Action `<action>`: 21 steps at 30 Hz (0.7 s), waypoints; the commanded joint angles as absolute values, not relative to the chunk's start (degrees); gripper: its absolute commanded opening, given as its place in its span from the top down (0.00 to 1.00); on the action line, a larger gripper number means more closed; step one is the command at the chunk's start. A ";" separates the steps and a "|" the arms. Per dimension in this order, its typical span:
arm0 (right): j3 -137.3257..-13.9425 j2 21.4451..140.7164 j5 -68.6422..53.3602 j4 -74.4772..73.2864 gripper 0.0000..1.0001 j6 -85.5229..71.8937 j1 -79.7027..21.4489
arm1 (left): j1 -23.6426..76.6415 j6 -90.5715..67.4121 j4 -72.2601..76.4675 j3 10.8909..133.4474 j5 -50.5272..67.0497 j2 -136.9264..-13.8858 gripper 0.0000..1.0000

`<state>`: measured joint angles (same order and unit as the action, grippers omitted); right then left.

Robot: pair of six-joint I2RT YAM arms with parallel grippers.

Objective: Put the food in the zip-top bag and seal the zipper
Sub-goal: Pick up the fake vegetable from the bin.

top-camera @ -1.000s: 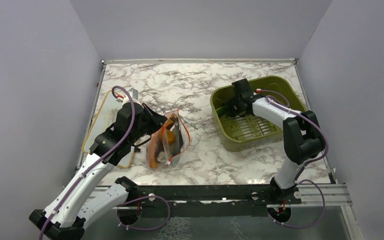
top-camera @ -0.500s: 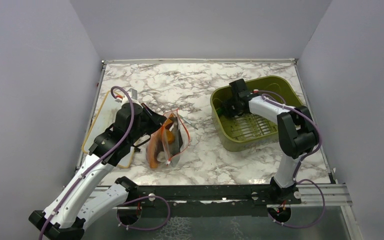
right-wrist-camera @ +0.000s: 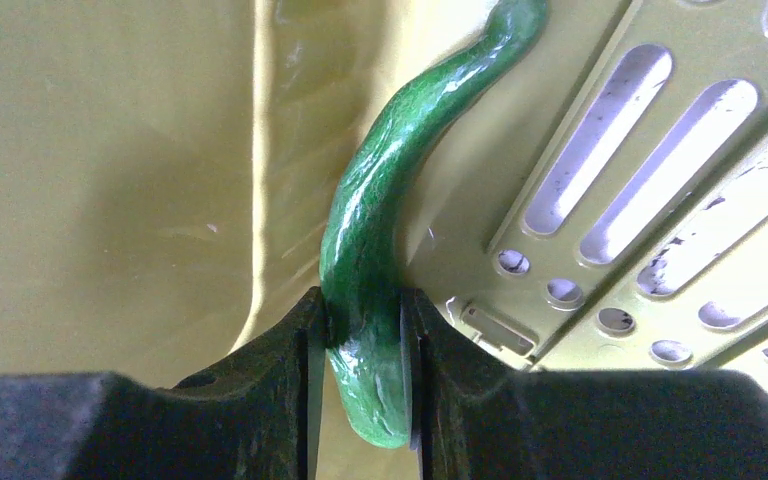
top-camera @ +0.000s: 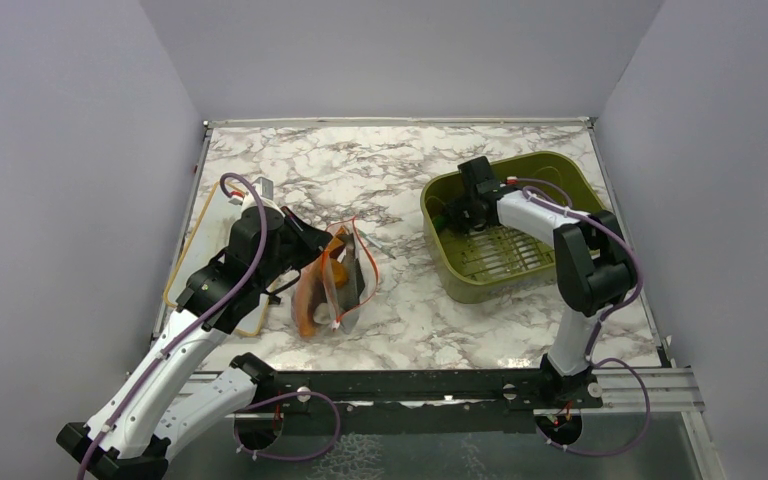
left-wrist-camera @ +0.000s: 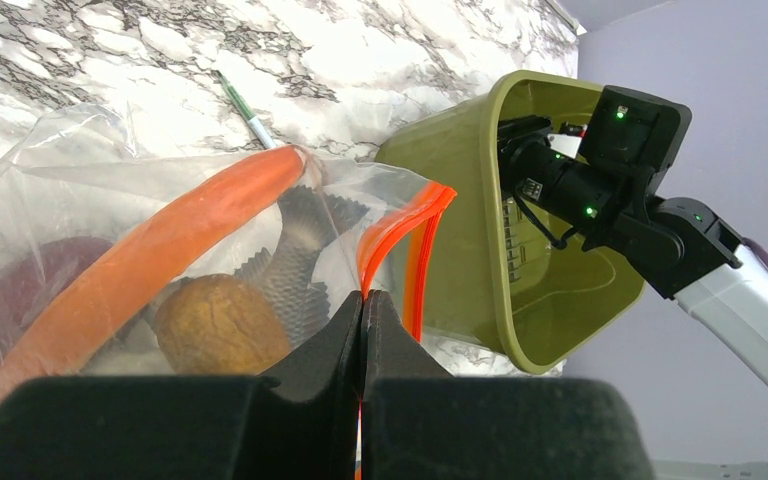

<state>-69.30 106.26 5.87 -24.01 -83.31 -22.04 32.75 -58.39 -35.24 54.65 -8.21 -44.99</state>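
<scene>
Right elbow (top-camera: 588, 268) tucked in since a sec ago; green bit (right-wrist-camera: 370, 230), long axis running out from right fingers (right-wrist-camera: 285, 345) clamped on its near end, lies prob. against tub (top-camera: 560, 168) wall, bag (top-camera: 338, 290) well left, zipper (left-wrist-camera: 400, 235) pinched in left fingers (left-wrist-camera: 335, 345).

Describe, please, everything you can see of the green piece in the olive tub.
The green piece is a long, glossy, mottled dark-green strip, plastic-looking, bent in a gentle S. It lies in the olive tub, against the wall where it meets the slotted floor. The right gripper pinches its near end between both fingers; the far end runs out of the picture.
</scene>
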 commanded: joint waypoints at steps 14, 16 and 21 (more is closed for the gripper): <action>-70.95 101.03 12.78 -38.23 0.81 -73.09 -21.51 | 32.86 -59.25 -34.67 55.01 -10.16 -43.82 1.00; -70.32 99.48 14.05 -37.79 0.81 -71.73 -21.50 | 32.83 -58.86 -34.69 54.71 -10.37 -43.51 1.00; -70.19 95.68 17.05 -37.87 0.83 -68.56 -21.53 | 32.84 -57.80 -34.64 54.74 -10.25 -43.17 1.00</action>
<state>-69.28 100.09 11.49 -35.27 -72.47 -21.74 32.75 -58.63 -35.27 54.63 -8.69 -44.36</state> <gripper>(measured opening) 0.275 0.012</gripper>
